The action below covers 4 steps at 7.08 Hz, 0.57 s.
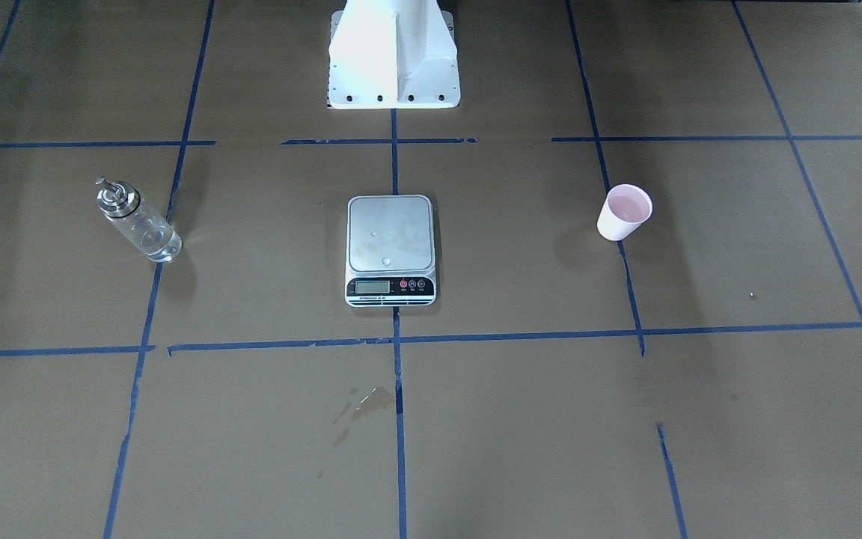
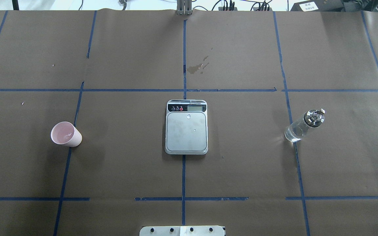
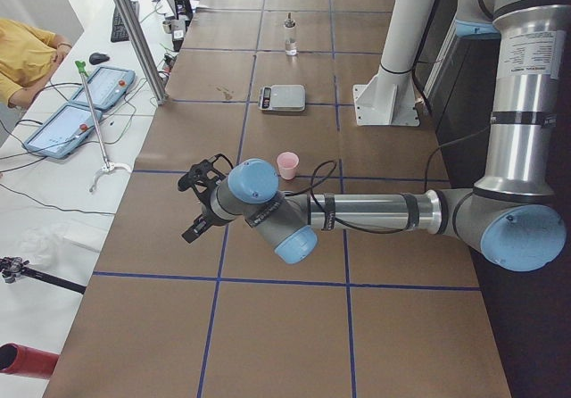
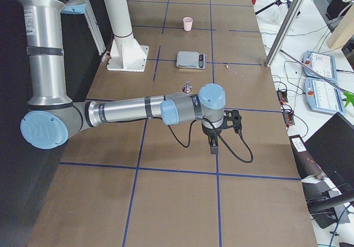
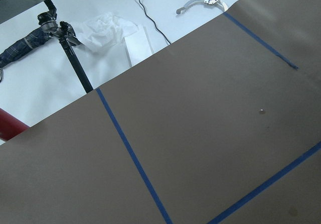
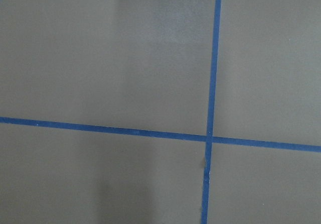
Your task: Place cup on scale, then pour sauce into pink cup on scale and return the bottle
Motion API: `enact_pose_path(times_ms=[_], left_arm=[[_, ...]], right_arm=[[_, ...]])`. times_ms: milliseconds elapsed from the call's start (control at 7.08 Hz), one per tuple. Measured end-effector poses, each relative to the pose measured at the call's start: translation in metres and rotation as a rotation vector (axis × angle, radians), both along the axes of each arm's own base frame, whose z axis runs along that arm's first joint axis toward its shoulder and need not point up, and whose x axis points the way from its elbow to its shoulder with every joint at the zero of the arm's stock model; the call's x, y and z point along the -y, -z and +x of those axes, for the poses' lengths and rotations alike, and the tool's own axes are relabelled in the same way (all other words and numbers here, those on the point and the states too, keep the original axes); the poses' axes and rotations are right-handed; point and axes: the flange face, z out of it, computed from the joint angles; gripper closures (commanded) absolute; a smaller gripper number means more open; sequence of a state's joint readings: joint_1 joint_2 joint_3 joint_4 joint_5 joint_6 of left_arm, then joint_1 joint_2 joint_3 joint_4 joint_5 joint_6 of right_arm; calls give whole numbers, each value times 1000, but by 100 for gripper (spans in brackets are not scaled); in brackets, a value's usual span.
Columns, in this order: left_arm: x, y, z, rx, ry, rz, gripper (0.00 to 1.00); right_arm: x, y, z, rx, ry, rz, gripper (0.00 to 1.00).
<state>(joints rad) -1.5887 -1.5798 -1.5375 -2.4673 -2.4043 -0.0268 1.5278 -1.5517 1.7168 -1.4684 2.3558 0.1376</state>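
The pink cup (image 1: pixel 624 212) stands upright on the brown paper, apart from the scale, on my left side (image 2: pixel 66 134). The scale (image 1: pixel 390 248) lies in the middle (image 2: pixel 186 131), its steel platform bare but for a few droplets. The clear glass bottle (image 1: pixel 139 222) with metal pourer cap stands on my right side (image 2: pixel 302 127). The clear sauce barely shows inside it. My left gripper (image 3: pixel 193 207) hangs over the paper, beyond the cup (image 3: pixel 287 164). My right gripper (image 4: pixel 224 132) hangs beyond the bottle (image 4: pixel 188 87). Both are open. The right wrist view shows only paper and tape.
The table is covered in brown paper with a blue tape grid. A wet stain (image 2: pixel 198 67) lies beyond the scale. The white robot base (image 1: pixel 393 52) stands behind the scale. A person (image 3: pixel 22 54) and tablets (image 3: pixel 80 103) are at the far side table.
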Motion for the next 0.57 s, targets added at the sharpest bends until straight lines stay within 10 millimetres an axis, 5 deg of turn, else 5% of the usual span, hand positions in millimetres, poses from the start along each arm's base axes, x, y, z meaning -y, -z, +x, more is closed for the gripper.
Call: enact_pose_path(times_ms=[141,565], left_arm=[[0,7,20,-32,-23,6,0],[-16,63,145,-193,-25,-173,0]], right_arm=[[-1,5,-1,19,-4,28,0],[-3,5,-2,34,-12,62,0]])
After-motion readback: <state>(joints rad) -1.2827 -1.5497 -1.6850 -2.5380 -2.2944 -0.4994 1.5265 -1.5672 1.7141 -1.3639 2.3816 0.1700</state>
